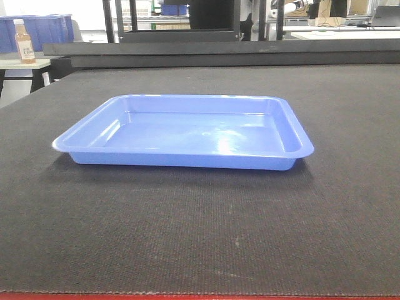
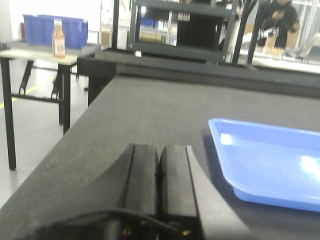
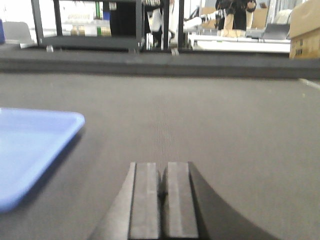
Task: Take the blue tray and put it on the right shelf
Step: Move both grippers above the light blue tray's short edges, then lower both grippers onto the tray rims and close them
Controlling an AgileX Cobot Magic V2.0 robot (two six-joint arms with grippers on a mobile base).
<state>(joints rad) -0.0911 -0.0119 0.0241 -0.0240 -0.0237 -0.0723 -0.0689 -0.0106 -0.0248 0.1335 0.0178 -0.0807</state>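
Lying flat, one tray (image 1: 187, 134) sits near the middle of one dark table (image 1: 187, 244). Two grippers flank it, neither touching it. The left gripper (image 2: 159, 151) is low over the table at the tray's left and the right gripper (image 3: 164, 167) at its right, each with both fingers pressed together, holding nothing. One bottle (image 1: 24, 41) stands on a side table (image 1: 28, 63) far back left.
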